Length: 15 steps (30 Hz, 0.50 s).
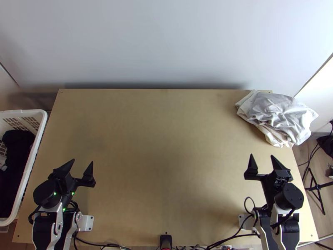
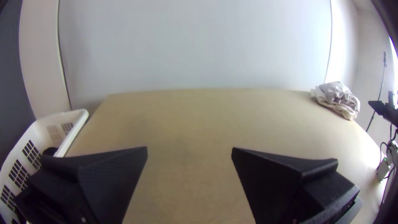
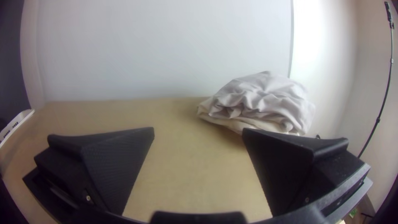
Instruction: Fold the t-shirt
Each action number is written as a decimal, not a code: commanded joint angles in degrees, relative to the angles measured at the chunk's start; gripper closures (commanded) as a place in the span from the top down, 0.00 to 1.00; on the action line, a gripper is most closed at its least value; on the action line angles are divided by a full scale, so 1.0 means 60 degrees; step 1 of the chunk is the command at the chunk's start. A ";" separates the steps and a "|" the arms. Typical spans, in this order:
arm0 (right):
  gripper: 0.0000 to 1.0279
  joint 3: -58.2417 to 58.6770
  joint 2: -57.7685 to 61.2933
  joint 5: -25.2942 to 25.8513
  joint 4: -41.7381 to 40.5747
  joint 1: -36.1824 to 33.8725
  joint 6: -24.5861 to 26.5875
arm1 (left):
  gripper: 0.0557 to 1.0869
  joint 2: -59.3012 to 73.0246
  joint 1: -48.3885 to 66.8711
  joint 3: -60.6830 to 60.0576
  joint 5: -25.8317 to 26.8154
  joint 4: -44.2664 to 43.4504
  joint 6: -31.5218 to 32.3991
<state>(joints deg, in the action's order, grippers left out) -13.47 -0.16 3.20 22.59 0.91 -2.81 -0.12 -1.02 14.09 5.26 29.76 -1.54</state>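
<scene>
One t-shirt, for folding; step in hand, by judgement: fetching. Candidates, identity uncertain: dark cloth point(image 1: 16, 146) in white basket point(image 1: 41, 129), left; pale cloth point(image 1: 279, 114), bunched, far right corner of table point(image 1: 166, 146). Next move, probably: pick the garment, spread it centrally. Left gripper point(image 1: 83, 161), right gripper point(image 1: 262, 156): near left and near right, pointing far, fingers parted, empty.

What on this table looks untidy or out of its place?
The pale cloth pile sits bunched at the far right corner of the table and extends past the edge, which looks precarious. Nothing looks spilled.
</scene>
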 commanded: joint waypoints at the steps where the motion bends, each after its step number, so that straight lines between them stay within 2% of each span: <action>1: 0.96 -0.0054 -0.0017 -0.0006 0.0395 0.0845 0.0014 | 0.96 -0.0009 -0.0065 0.0084 -0.0026 0.0358 -0.0607; 3: 0.96 -0.0069 -0.0002 0.0008 0.0469 0.0757 0.0292 | 0.96 -0.0009 0.0038 0.0113 0.0003 0.0372 -0.0915; 4: 0.96 -0.0069 -0.0002 -0.0006 0.0381 0.0611 0.0585 | 0.96 -0.0009 0.0125 0.0098 0.0003 0.0372 -0.0695; 7: 0.96 -0.0069 -0.0017 0.0008 0.0278 0.0112 0.2050 | 0.96 -0.0024 0.0111 0.0128 -0.0759 0.0460 -0.0212; 8: 0.96 -0.0069 -0.0017 0.0008 0.0293 0.0069 0.2138 | 0.96 -0.0009 0.0111 0.0113 -0.1052 0.0431 -0.0153; 10: 0.96 -0.0083 -0.0017 0.0008 0.0351 0.0156 0.2167 | 0.96 -0.0024 0.0272 0.0113 -0.1096 0.0402 -0.0153; 12: 0.96 -0.0332 -0.0031 0.0008 0.0337 0.0171 0.2182 | 0.96 -0.0009 0.0653 0.0128 -0.1081 0.0255 -0.0813; 13: 0.96 -0.0479 -0.0031 0.0008 0.0337 0.0142 0.2167 | 0.96 -0.0009 0.0916 0.0128 -0.1096 -0.0052 -0.1193; 15: 0.96 -0.0479 -0.0031 -0.0006 -0.0205 0.0186 0.2123 | 0.96 -0.0009 0.1078 0.0011 -0.1345 -0.1151 -0.1281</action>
<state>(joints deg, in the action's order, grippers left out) -14.79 -0.30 3.20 24.49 2.17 7.77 -0.23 1.67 14.72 0.12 31.07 -5.19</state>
